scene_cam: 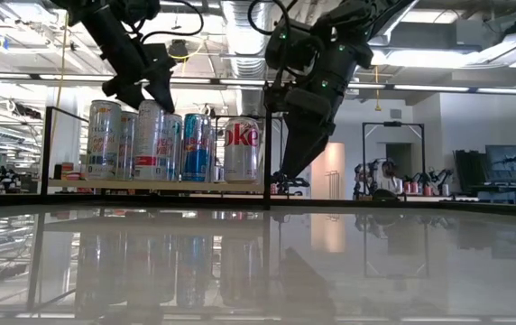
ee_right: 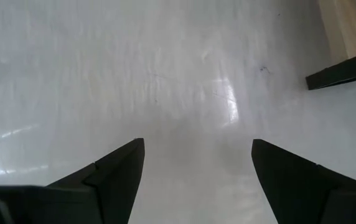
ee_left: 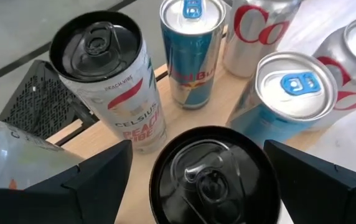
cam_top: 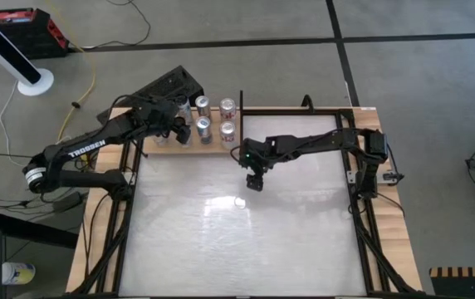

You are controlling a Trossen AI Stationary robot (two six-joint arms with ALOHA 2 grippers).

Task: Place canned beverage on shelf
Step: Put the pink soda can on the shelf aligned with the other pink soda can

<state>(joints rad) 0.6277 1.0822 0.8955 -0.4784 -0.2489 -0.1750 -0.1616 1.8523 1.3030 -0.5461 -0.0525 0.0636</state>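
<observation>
The pale wooden shelf (cam_top: 213,150) lies at the table's far left. Several cans stand upright on it by their bases, among them a Celsius can (ee_left: 112,87), a Red Bull can (ee_left: 190,53) and Coke cans (scene_cam: 242,149). My left gripper (cam_top: 181,131) is open above a black-topped can (ee_left: 212,177) on the shelf. Its fingers (ee_left: 97,180) stand on either side of the can's top with a gap showing. My right gripper (cam_top: 254,180) is open and empty. It points down just above the white tabletop, near the shelf's right end.
A black crate (cam_top: 167,87) sits just beyond the shelf's far left corner. A thin black upright (scene_cam: 267,153) stands at the shelf's right end. The white glossy tabletop (cam_top: 237,241) stretches toward the near edge, framed by black rails (cam_top: 358,208) and wooden borders.
</observation>
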